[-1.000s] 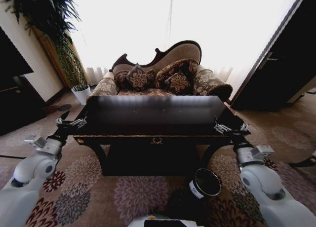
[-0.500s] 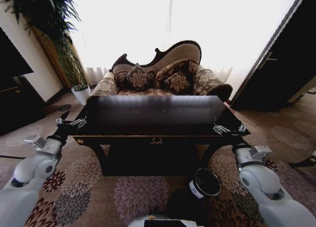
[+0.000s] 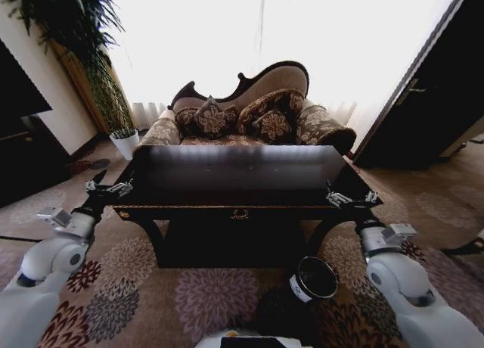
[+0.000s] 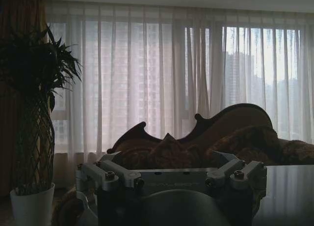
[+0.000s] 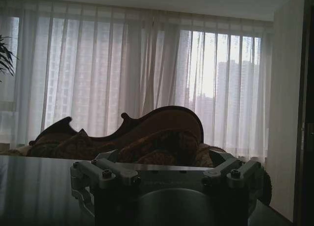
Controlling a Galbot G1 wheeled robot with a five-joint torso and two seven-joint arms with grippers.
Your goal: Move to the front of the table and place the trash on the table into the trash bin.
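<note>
Trash bin (image 3: 314, 280): black, white-labelled, on the patterned carpet (image 3: 197, 295) in front of the counter (image 3: 234, 174), nearer the right arm. Left gripper (image 3: 108, 187) at the counter's left corner, right gripper (image 3: 349, 198) at its right corner, both spread apart, empty.

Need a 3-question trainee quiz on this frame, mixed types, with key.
1. True or false: the trash bin stands on the table.
2. Which gripper is at the table's left front corner? A) left gripper B) right gripper
3. Fill in: behind the table stands a ___ with patterned cushions.

Key: 1 false, it is on the carpet before the table; 2 A; 3 sofa.
</note>
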